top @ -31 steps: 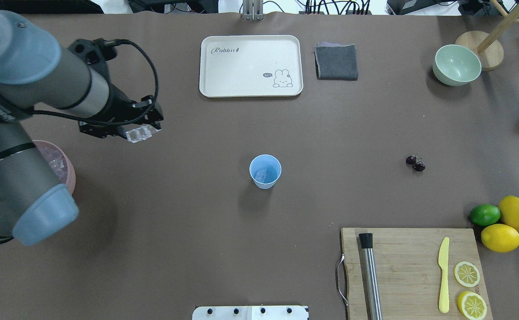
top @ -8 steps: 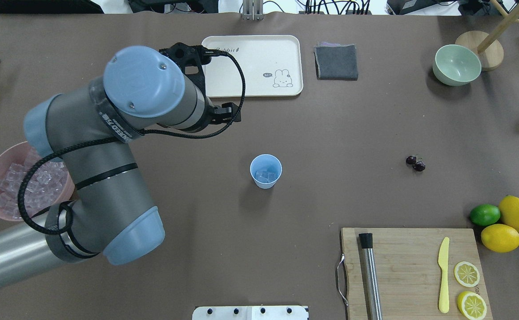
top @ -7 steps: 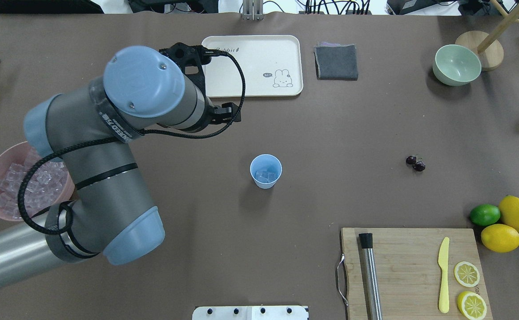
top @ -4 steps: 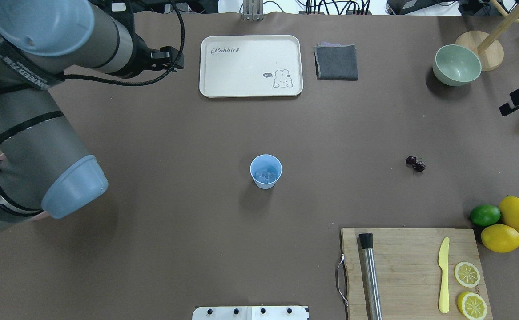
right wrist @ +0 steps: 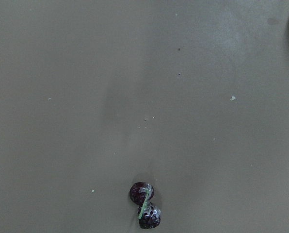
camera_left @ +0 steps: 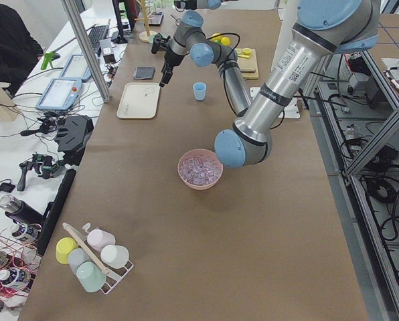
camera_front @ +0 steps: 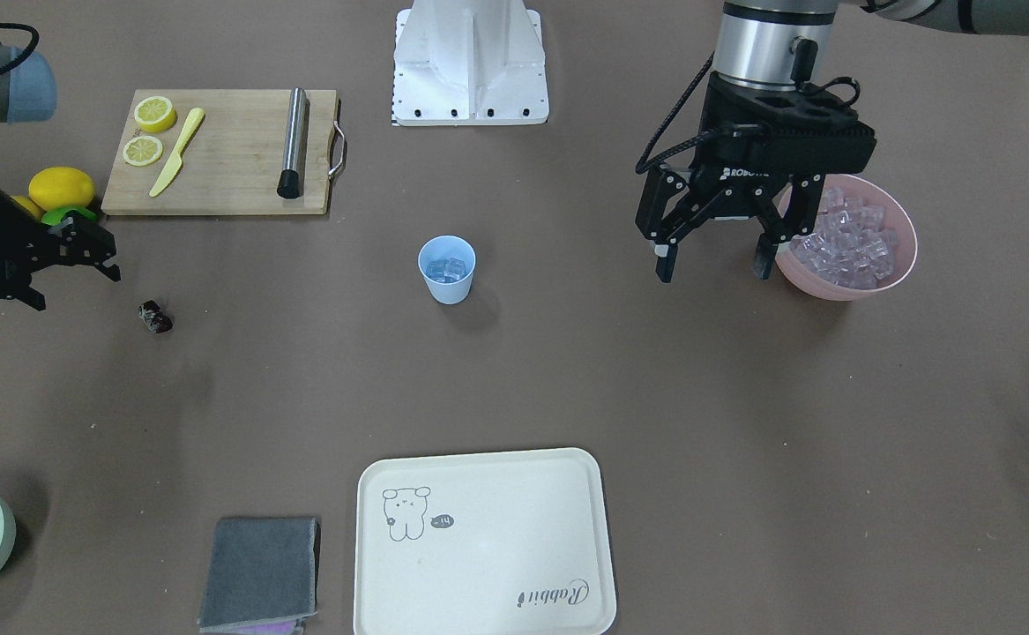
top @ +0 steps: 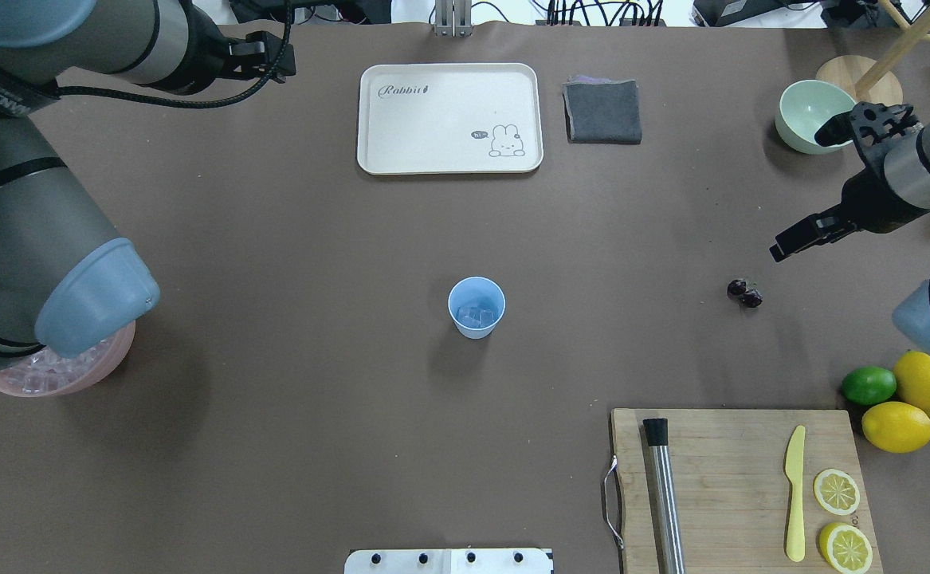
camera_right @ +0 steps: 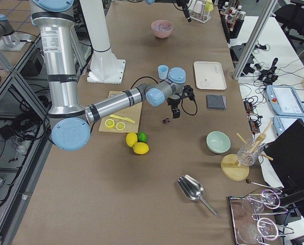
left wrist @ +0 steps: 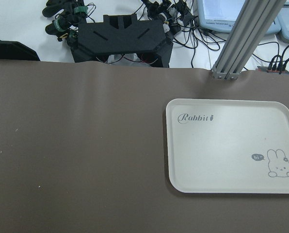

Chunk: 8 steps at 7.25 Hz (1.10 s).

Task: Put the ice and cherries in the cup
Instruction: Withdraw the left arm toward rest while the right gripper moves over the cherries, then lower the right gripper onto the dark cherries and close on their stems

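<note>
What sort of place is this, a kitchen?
Probably a robotics lab staged as a drinks bar: two robot arms at a table, a bowl of ice and a cutting board, tablets and cables alongside.

The cream rectangular plastic tray carries the only fully legible lettering. The cursive grey word "Rabbit" stands toward the tray's 10 o'clock corner in the overhead view. A small dark speech bubble reading "hi~" lies at 9 o'clock of the line-drawn rabbit, which sits toward the 4 o'clock corner. In the front-facing view both inscriptions appear upside down. The black body of the left gripper bears white capitals beginning "ROBOTI"; the remainder is unclear. A dark band on the left arm shows white letters too foreshortened to read.
</note>
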Tool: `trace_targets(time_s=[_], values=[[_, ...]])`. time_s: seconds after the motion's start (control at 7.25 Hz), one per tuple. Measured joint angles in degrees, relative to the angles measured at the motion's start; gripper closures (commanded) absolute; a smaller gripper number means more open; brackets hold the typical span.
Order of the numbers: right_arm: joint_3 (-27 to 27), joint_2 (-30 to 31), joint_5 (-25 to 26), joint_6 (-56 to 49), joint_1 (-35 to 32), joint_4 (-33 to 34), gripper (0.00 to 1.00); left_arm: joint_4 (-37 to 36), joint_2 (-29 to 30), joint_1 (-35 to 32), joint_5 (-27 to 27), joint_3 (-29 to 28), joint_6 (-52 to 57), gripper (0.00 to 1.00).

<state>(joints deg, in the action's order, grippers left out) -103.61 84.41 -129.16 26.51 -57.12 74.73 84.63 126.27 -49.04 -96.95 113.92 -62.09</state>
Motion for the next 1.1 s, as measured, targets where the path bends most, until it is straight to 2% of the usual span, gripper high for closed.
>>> trace_targets(time_s=[0.55,0.83,0.96,1.1], values=[[5.43,-2.31,5.15,1.47,6.41,-2.19,0.02,-0.05,-0.05,-1.08,-0.11,-0.34,0.04,0.02],[7.41,-4.03,5.90,1.51,7.47,-2.22,0.17,-0.07,-0.07,-1.13,-0.18,-0.37,0.04,0.02],[8.27,-4.12,6.08,1.48,7.51,-2.22,0.19,-0.08,-0.07,-1.14,-0.20,-0.39,0.04,0.02],[8.84,-3.97,6.44,1.45,7.51,-2.22,0.39,-0.10,-0.01,-1.13,-0.23,-0.46,0.04,0.02]])
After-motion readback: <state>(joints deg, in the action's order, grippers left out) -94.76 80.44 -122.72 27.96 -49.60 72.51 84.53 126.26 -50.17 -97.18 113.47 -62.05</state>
